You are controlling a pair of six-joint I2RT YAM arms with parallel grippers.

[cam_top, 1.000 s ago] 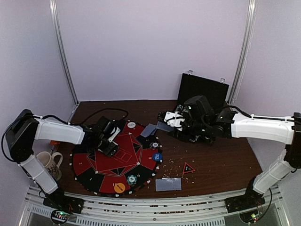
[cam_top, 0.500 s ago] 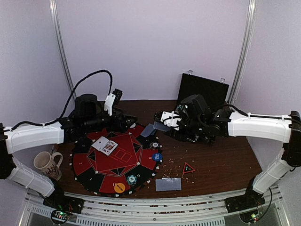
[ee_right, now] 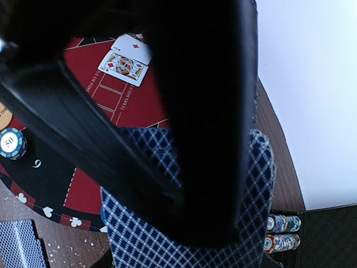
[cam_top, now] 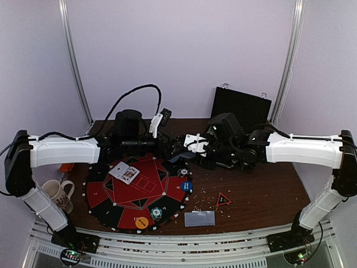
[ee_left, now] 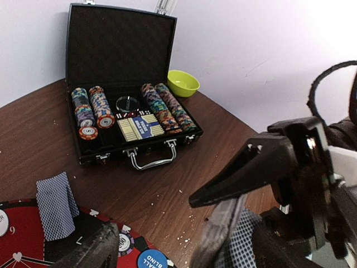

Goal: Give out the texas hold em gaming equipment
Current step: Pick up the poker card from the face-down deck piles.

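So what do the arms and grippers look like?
Left arm and right arm have white shells and black joints. A black cable loops over the left one. Fingers are black and tapered.

The table point(ee_left: 33, 128) is brown wood with a dull sheen, the chip case point(ee_left: 120, 47) has matt black lining and a shiny metal handle point(ee_left: 150, 162), and the playing cards point(ee_left: 56, 205) are smooth paper.
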